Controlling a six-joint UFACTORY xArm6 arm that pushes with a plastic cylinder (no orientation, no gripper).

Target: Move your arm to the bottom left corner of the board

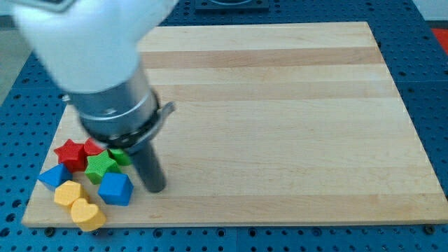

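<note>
My arm's white and grey body (98, 63) fills the view's upper left. Its dark rod comes down to my tip (155, 189) on the wooden board (280, 126), near the view's bottom left. A blue cube (115, 188) lies just left of the tip. A green star (101, 166) and a second green block (121, 156) lie up-left of it. A red star (71, 153) and a second red block (93, 147), partly hidden by the arm, lie further left. A blue block (54, 176), a yellow block (68, 193) and a yellow heart (87, 213) sit by the corner.
The board lies on a blue perforated table (427, 84). The board's bottom edge (231, 222) runs just below the blocks, and its left edge (42, 183) passes close to the blue block.
</note>
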